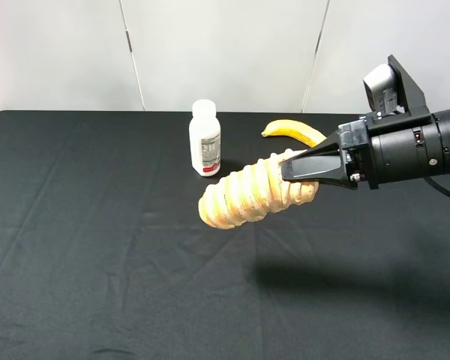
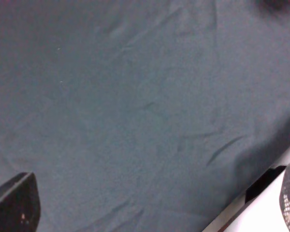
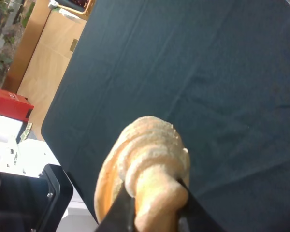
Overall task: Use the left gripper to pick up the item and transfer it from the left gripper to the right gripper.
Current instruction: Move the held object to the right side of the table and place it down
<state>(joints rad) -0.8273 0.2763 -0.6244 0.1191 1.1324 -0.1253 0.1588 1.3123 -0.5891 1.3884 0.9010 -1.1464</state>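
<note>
**Loaf held by one end only, with a long overhang**

The right gripper (image 1: pixel 296 169) is clenched on the item (image 1: pixel 247 196). Its tapered jaws pinch only the end of the ridged loaf farthest from the white bottle (image 1: pixel 205 139). In the right wrist view the jaws press into that end, and the soft crust bulges around them. The rest of the loaf juts out unsupported and slopes down toward the cloth in front of the bottle.

The left gripper (image 2: pixel 152 208) is out of sight in the high view. Its own camera shows it spread wide and empty, with only dark cloth between its fingers (image 2: pixel 14 203). The transfer looks done, so the risks lie in the hold.

- **Slipping out:** with so small a bite on a yielding surface, the free length levers against the jaws. A quick swing could twist the loaf loose.
- **Where it would fall:** judging by its shadow, the loaf hangs clear of the black table (image 1: pixel 97 225), just in front of the bottle and to its right. If dropped it might roll into the bottle and tip it.
- **A sweep toward the bottle:** the loaf's free end is the part nearest the bottle.
- **The banana (image 1: pixel 292 131):** it lies behind the bottle's right side and seems less exposed.
</note>
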